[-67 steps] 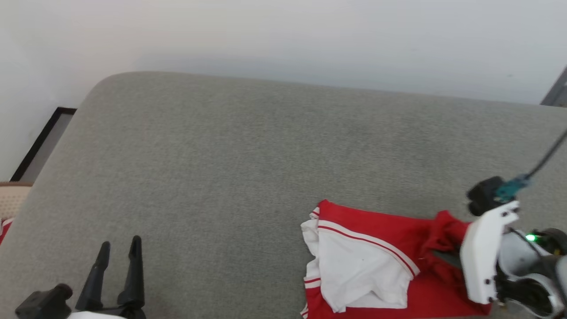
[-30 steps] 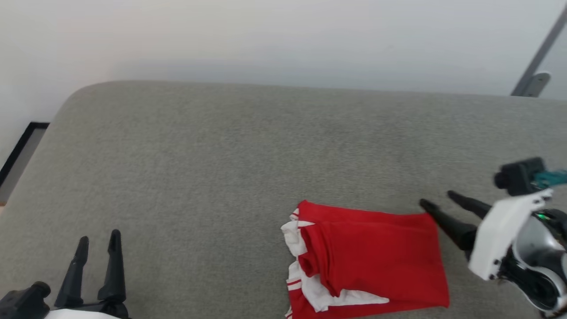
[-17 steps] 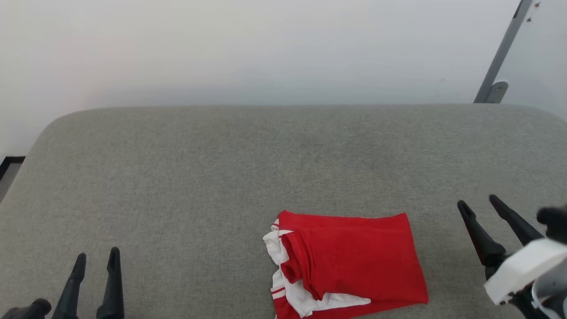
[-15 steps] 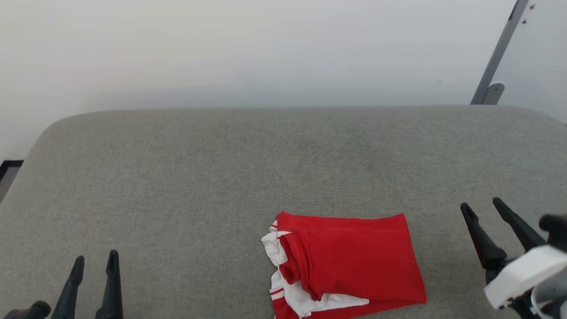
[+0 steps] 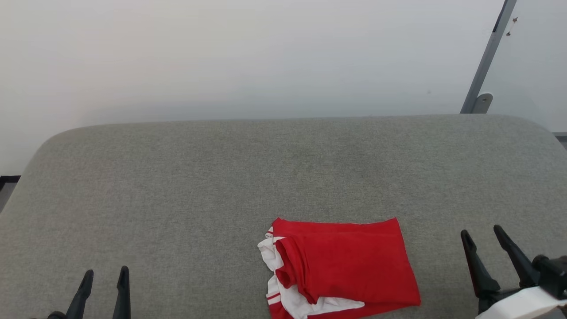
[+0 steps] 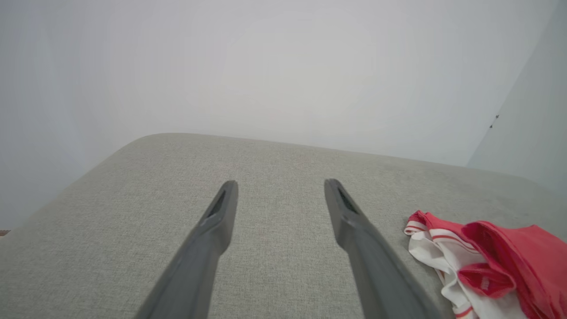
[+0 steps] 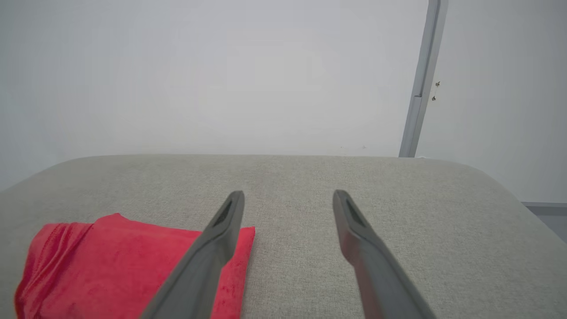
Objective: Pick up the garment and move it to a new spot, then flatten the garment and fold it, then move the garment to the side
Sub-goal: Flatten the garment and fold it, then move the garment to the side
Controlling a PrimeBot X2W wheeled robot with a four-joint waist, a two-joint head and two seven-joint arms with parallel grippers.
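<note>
On grey cushion (image 5: pixel 177 199), folded garment (image 5: pixel 350 261)

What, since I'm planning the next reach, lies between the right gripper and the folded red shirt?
Nothing visible does: bare grey fabric cushion separates the open right gripper from the folded red short-sleeved shirt with white sleeve ends, lying to its left.

Head camera overlooks the grey cushion (image 5: pixel 199 186); both low wrist cameras share it and the garment (image 5: pixel 350 261).
</note>
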